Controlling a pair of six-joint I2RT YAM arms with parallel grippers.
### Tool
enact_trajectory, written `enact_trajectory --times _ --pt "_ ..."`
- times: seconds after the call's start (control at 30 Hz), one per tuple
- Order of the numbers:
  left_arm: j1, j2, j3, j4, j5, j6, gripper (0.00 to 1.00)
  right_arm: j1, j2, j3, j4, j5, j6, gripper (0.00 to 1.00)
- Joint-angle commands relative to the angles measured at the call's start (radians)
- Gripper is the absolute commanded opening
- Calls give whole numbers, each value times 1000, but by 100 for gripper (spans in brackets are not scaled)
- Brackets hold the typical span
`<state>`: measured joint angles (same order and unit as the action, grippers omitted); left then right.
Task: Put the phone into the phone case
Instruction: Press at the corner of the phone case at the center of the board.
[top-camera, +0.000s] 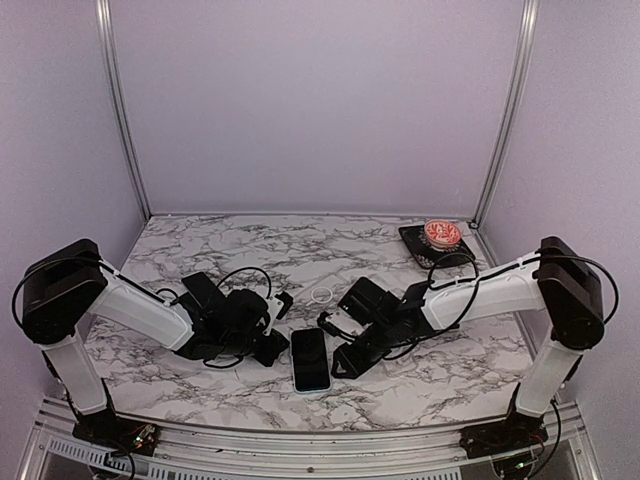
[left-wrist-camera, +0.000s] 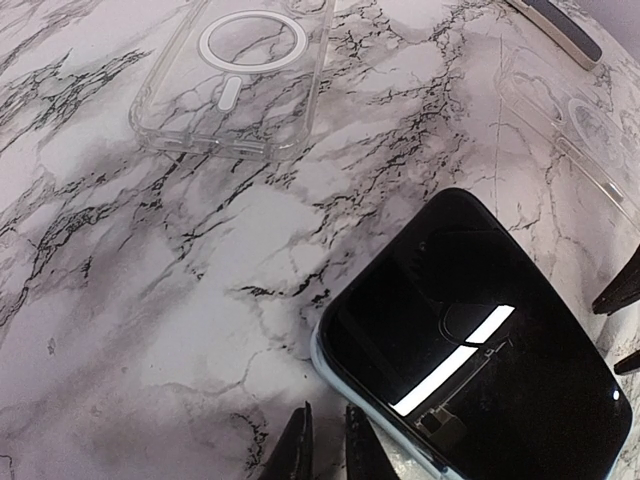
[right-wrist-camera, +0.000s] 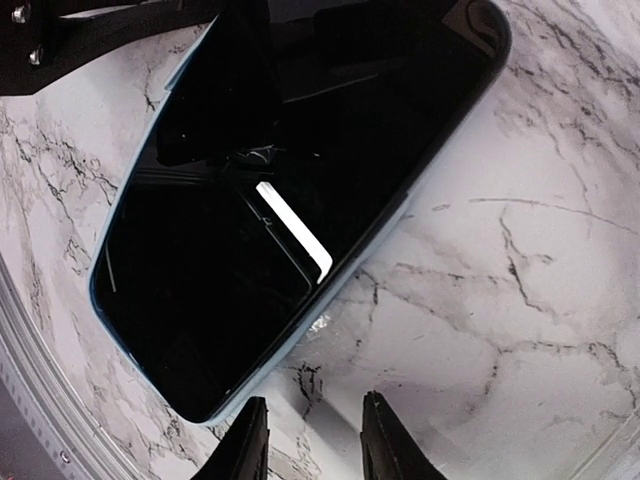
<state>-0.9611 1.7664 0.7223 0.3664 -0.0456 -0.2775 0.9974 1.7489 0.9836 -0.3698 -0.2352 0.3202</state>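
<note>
Phone (top-camera: 310, 360) lies screen-up on the marble table (top-camera: 200, 240) between our two grippers, held by neither. Our left gripper (left-wrist-camera: 328, 445) is slightly open on nothing just beside the phone's edge, with the clear phone case (left-wrist-camera: 235, 85) lying flat farther ahead. Our right gripper (right-wrist-camera: 315, 440) stands parted and empty, the phone just ahead.

Dark phone (left-wrist-camera: 480, 340) apart from clear case (left-wrist-camera: 200, 110)
</note>
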Motion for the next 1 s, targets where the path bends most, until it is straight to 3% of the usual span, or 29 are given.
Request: enact_trajectory --times 0.0,0.13,0.23,0.53,0.6,0.83,0.97 --pt "2 1 -14 -28 6 1 11 7 -34 49 -43 55 -31 33" --pt "3 2 -13 -29 8 1 11 12 -71 12 72 -89 -17 43" --pt "3 2 -12 -29 6 0 11 20 -26 10 83 -86 -10 43" --pt "3 2 -18 -29 5 -2 11 102 140 25 -37 140 -7 9" --pt "4 0 -19 -29 6 -2 11 110 151 20 -65 181 3 8" --pt "2 -2 -16 -29 7 -2 11 60 78 142 -83 198 -66 22" --pt "4 -3 -18 -29 3 -5 11 -45 69 214 -11 93 -93 32"
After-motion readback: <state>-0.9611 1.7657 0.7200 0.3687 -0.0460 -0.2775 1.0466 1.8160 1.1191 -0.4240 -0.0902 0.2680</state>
